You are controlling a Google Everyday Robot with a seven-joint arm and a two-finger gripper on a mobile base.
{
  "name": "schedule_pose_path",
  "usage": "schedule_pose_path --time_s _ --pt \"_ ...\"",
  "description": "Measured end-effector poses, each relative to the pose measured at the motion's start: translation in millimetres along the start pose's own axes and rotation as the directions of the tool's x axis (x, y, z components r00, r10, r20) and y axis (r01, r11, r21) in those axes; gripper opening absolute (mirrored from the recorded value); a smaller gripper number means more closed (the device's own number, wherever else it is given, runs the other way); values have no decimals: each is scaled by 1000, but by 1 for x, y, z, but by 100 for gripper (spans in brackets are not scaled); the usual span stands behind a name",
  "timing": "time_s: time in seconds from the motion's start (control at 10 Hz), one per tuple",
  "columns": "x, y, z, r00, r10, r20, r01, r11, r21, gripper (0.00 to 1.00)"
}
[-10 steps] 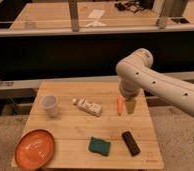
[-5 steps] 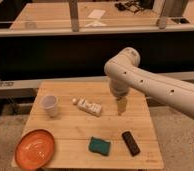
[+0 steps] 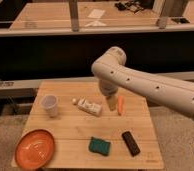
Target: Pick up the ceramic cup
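The ceramic cup [image 3: 49, 105] is small, plain white and upright at the left of the wooden table [image 3: 75, 131]. My gripper [image 3: 111, 103] hangs from the white arm over the table's far middle, well to the right of the cup. It sits just right of a white carton [image 3: 90, 106] and left of an orange carrot [image 3: 120, 104].
An orange plate [image 3: 35, 148] lies at the front left corner. A green sponge [image 3: 99, 146] and a black rectangular object [image 3: 130, 143] lie near the front edge. A dark bench and railing run behind the table.
My arm has swung left across the table's far side. The gripper has moved from the right of the carrot to its left, nearer the cup.
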Motion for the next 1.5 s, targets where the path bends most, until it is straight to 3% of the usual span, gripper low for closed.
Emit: schedule_pose_path --time_s 0.5,0.7,1.5 --pt "-34 -24 7 995 -96 6 96 995 28 80" --pt "-36 -29 9 993 -120 6 120 992 36 80" --pt "-82 -60 18 967 -254 30 251 964 84 80"
